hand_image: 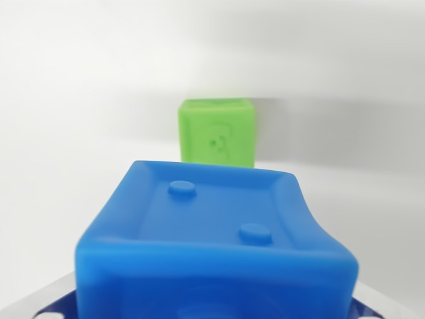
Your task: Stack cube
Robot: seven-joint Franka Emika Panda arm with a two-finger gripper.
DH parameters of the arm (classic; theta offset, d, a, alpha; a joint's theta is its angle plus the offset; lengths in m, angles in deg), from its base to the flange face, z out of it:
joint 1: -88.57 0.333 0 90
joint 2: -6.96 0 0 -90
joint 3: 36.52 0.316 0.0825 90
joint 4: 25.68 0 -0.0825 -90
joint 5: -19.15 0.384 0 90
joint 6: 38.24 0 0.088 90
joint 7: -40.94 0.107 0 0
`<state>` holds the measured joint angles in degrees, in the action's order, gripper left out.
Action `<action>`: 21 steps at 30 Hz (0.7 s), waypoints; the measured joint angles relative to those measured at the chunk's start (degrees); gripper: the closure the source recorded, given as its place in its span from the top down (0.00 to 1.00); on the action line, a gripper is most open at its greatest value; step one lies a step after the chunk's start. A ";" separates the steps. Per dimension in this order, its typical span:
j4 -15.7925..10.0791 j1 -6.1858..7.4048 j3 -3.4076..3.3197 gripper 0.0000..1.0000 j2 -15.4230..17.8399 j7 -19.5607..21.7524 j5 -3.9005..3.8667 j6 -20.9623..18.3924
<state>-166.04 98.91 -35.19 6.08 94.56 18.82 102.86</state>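
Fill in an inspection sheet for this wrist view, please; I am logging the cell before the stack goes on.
Surface: plain white tabletop, bare where visible.
Job's things: large blue soft-plastic cube with two raised studs, close to the camera at the bottom; small green plastic cube with an embossed face, standing upright on the surface beyond it.
Clutter: nothing seen.
Grippers: finger tips visible at the bottom corners; blue cube fills the lower frame, held between them.
Cables: nothing seen.
Surroundings: white, blurred background.
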 joint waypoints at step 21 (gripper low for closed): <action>-0.97 0.00 -0.05 0.00 -8.65 0.00 0.00 9.42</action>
<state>-167.00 98.91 -35.24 -2.57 94.56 18.82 112.28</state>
